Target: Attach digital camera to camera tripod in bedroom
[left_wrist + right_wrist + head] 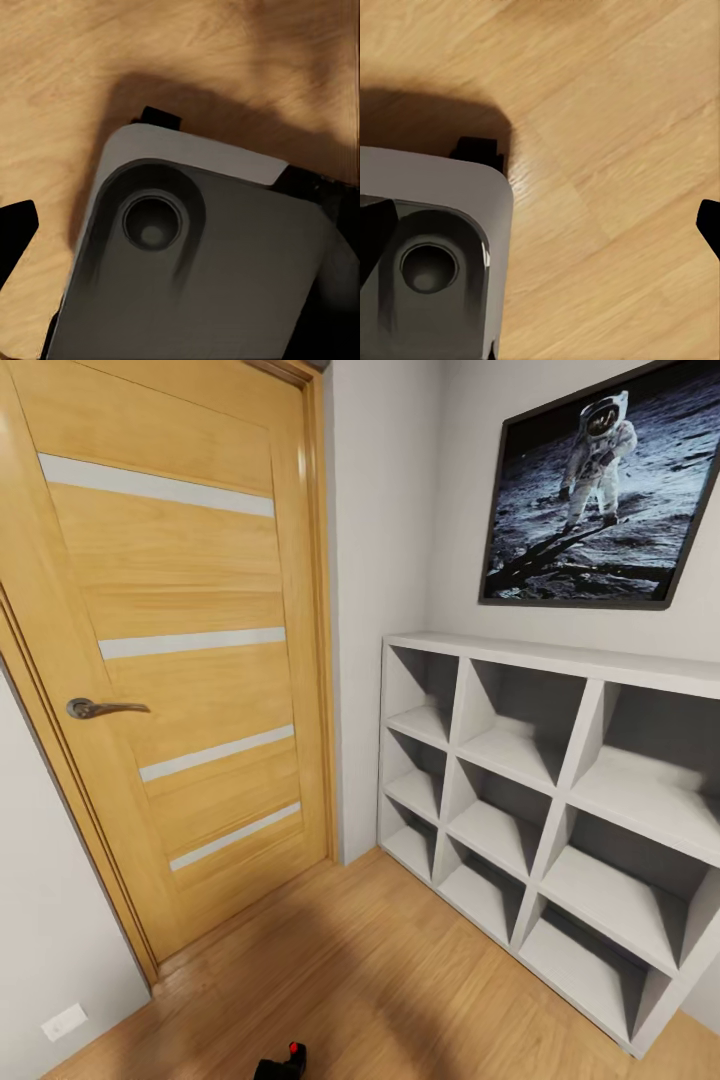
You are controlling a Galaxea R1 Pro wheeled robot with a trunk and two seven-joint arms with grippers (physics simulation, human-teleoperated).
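The robot faced a closed honey-coloured wooden door [170, 650] beside a white cube shelf unit [560, 800] on plank floor; neither camera nor tripod was anywhere before it, so their bearing was unknowable, and I couldn't tell either claw's spread

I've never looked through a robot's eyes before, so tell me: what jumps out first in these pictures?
The big wooden door with pale stripes and a metal handle takes up the left of the head view. To its right stands a white cube shelf against the wall, and above it hangs a framed astronaut picture. Both wrist views look down on the wood floor past a grey part of the robot's own body.
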